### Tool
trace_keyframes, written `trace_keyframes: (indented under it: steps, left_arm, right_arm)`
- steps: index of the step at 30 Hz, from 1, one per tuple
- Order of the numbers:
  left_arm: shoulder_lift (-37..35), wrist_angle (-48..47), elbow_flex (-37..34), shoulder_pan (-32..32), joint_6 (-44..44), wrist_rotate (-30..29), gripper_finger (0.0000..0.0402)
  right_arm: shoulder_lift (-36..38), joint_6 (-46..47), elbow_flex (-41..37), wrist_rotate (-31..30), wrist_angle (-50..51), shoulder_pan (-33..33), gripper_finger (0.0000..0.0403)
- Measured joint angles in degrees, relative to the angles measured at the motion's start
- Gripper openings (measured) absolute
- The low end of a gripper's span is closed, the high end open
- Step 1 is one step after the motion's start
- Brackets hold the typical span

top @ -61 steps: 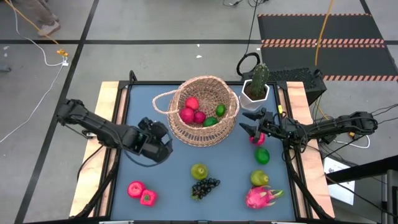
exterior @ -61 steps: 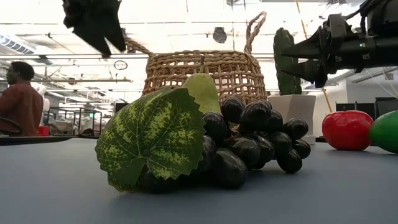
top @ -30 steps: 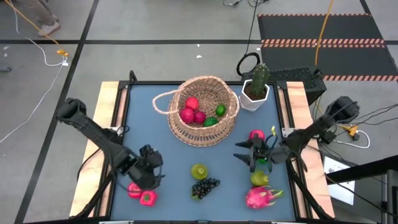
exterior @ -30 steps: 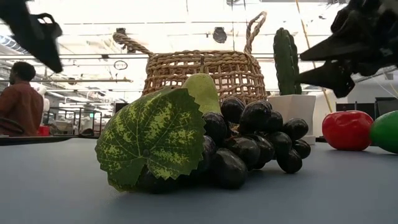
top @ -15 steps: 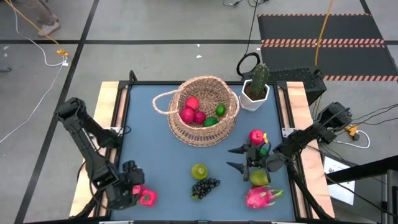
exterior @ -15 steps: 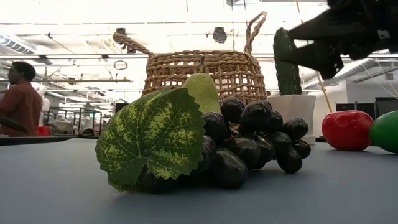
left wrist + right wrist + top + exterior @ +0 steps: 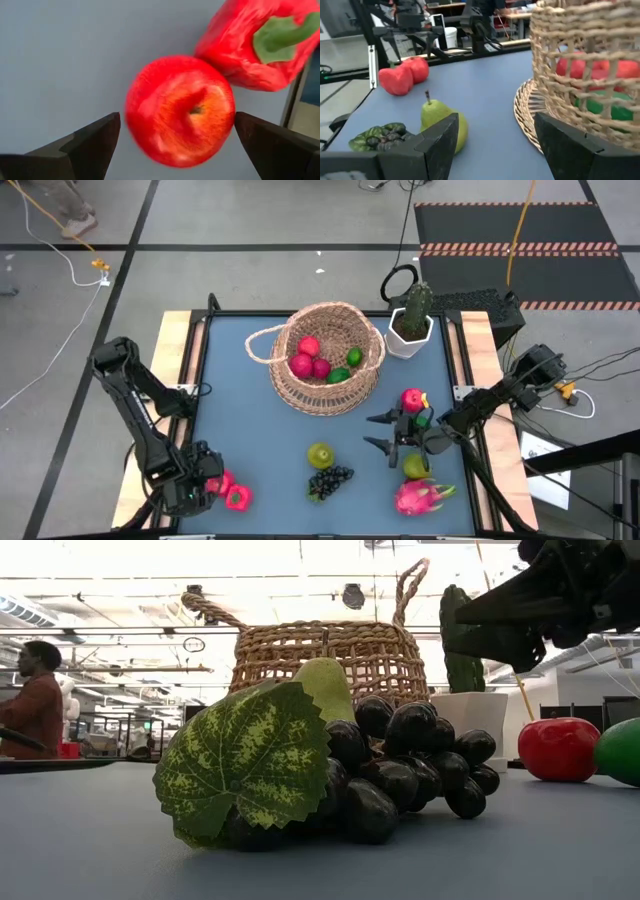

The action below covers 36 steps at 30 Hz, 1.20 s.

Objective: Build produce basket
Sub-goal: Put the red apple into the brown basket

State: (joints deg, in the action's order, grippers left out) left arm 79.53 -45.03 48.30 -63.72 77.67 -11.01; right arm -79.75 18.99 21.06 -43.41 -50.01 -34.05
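The left arm is hiding much of the round red apple (image 7: 216, 482) from above; the tan woven wicker basket (image 7: 590, 75) is running off the right wrist view's edge.

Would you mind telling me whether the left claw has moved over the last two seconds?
Yes. The left claw has travelled away from the basket to the table's near left corner, where it now straddles the red apple, open.

1. Grey floor (image 7: 250, 240) crossed by dark lines, seen around the table from above.
2. Black mat (image 7: 520, 225) with striped red-and-white edges at the far right.
3. Yellow cable (image 7: 518, 230) runs across the mat; a white cable (image 7: 60, 255) trails at far left.
4. Ceiling (image 7: 300, 560) bright with overhead lights in the low view.
5. A person (image 7: 35, 690) in a red top stands at left.
6. Desks (image 7: 445, 7) and clutter beyond the table.
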Motion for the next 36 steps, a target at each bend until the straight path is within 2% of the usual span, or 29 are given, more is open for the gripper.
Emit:
trace_keyframes:
  steps: [5,11,14,17,19,23,26,32,36]
  left_arm:
    - [-0.2,10.3,-4.9,0.3,-4.1,-1.0,0.039]
    - [-0.3,11.6,-7.6,1.3,-4.2,-0.8,0.0389]
    - [-0.3,11.7,-7.6,2.7,-7.3,-0.8,0.0369]
    - [-0.2,10.9,-7.7,5.5,-10.6,-2.3,0.0334]
    - [-0.1,9.5,-7.8,7.9,-12.8,-5.3,0.0315]
    - [-0.1,7.7,-8.0,13.1,-16.5,-11.5,0.0315]
    - [-0.1,7.7,-8.0,16.7,-18.1,-11.8,0.0315]
    - [-0.1,6.6,-6.6,22.4,-19.1,-10.1,0.0344]
    - [0.2,1.8,-2.4,26.2,-22.6,-9.4,0.0327]
  right_arm:
    - [0.0,1.4,0.0,0.0,0.1,0.2,0.0254]
    - [0.0,1.4,0.0,0.0,-0.4,0.4,0.0254]
    - [0.0,1.3,0.0,0.0,-1.1,0.6,0.0254]
    - [0.0,1.6,0.0,0.0,-1.5,1.4,0.0254]
    - [0.0,2.7,0.0,0.0,-1.8,1.9,0.0254]
    - [0.0,4.3,0.0,0.0,-1.9,2.5,0.0254]
    - [0.0,4.9,0.0,0.0,-1.8,2.5,0.0254]
    - [0.0,5.8,0.0,0.0,-1.8,2.5,0.0254]
    - [0.0,5.6,0.0,0.0,-1.5,2.6,0.0254]
